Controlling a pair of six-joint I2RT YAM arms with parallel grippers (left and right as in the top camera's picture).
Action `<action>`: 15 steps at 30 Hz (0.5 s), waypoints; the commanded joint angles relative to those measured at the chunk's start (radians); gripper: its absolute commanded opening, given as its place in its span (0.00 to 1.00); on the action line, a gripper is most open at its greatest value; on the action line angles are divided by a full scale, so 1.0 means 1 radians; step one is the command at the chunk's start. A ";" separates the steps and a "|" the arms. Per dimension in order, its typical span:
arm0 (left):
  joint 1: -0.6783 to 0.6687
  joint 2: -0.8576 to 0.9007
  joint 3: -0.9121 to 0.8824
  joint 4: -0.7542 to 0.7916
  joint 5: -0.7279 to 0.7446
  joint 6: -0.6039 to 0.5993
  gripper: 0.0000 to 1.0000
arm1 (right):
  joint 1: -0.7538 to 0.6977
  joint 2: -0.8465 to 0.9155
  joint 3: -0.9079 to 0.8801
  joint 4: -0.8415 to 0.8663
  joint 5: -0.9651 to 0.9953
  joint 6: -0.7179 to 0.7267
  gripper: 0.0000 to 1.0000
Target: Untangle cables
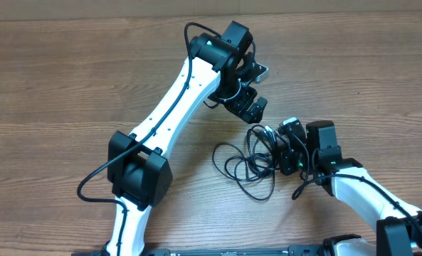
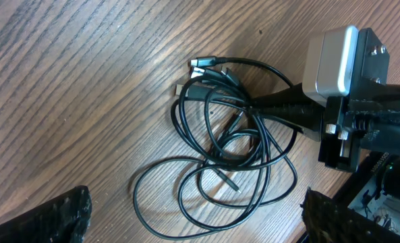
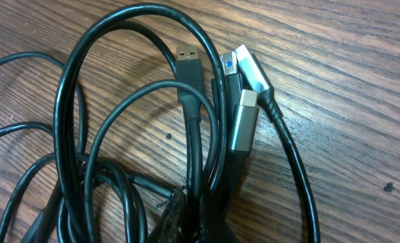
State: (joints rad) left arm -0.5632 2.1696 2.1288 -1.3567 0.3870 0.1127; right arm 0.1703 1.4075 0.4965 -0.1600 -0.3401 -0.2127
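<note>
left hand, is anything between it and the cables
Nothing visible: only bare table lies between the open left hand and the cables. The right hand is shut on the bundle near the plug ends, off to one side.

A brown wooden table (image 1: 54,78) with dark grain lines running along its surface

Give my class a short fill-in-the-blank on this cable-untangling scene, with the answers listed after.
1. The cables lie in a tangled heap on the ____ table.
2. The right gripper has its jaws ____ on the cables.
3. The left gripper hovers with its jaws ____, holding nothing.
Missing words: wooden; shut; open.
</note>
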 commanded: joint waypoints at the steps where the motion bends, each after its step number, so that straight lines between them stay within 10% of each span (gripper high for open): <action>1: 0.002 0.006 0.022 0.004 -0.003 0.022 1.00 | -0.002 0.006 0.010 -0.005 -0.006 -0.001 0.04; 15: 0.002 0.006 0.022 0.004 -0.003 0.022 0.99 | -0.003 -0.243 0.080 -0.176 -0.193 0.005 0.04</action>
State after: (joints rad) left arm -0.5632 2.1696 2.1288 -1.3563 0.3843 0.1127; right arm 0.1699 1.2366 0.5278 -0.3279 -0.4919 -0.2092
